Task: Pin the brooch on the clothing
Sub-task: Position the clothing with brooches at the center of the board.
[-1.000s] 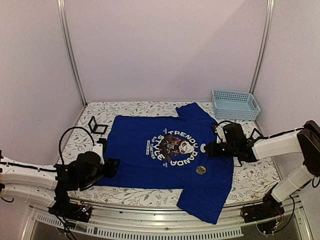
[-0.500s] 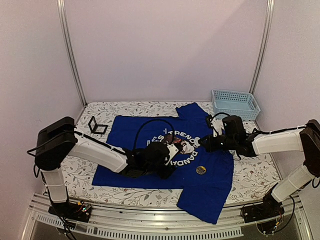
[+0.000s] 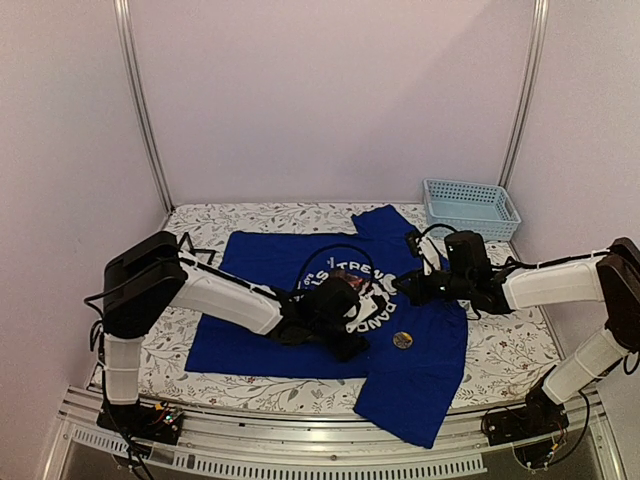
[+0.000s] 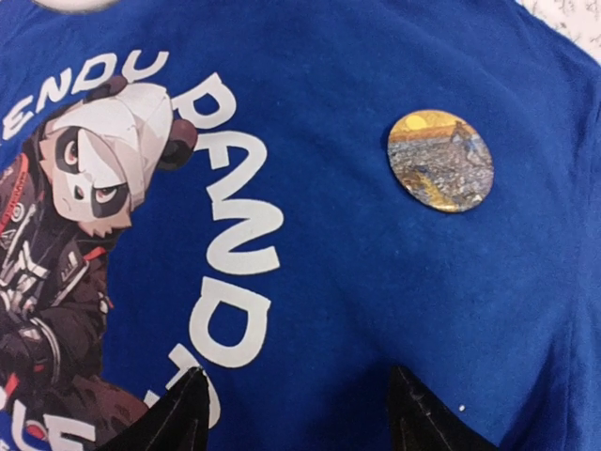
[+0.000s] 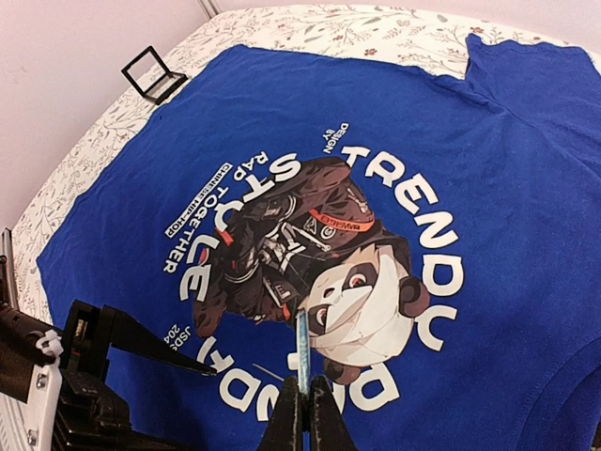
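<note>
The left gripper [image 4: 296, 381] rests part open on the royal-blue T-shirt [image 4: 357, 282], right gripper [image 5: 303, 391] clenched above it. The round brooch [image 4: 440, 161], painted yellow and blue-grey, lies on the T-shirt beside its panda print [image 4: 103, 178].

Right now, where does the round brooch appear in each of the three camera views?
Top external: the brooch lies on the blue shirt, lower right of centre.
Left wrist: upper right, on the shirt, past the PANDA lettering.
Right wrist: not in it.
Shared landmark: the panda print, in all three views.
</note>
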Tool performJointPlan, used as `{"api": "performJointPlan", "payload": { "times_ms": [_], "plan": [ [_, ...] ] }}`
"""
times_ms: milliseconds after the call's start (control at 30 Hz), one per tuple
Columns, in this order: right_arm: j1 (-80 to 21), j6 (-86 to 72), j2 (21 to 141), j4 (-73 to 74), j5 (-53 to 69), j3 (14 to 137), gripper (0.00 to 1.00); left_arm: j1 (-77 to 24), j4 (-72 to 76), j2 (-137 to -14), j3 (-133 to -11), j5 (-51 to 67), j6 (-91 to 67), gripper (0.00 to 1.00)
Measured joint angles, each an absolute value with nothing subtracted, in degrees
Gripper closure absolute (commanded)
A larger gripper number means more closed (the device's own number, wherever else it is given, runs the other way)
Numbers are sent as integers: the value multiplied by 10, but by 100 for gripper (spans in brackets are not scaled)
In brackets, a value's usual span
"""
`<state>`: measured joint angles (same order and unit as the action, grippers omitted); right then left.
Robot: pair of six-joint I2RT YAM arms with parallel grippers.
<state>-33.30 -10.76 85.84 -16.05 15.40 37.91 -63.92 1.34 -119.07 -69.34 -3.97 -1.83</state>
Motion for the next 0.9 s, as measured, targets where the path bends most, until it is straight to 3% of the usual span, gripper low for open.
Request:
{"api": "performJointPlan", "payload": {
  "times_ms": [167,467,900],
  "plan": [
    [-333,-107,859,-169,154,379,100,-629,28,-1191,-683,-5,-32,46],
    [-342,-111,885,-196,149,371,100,-615,137,-1181,-620,31,-24,100],
    [-434,-75,837,-320,81,235,100,-617,142,-1129,-556,80,-35,100]
  ]
}}
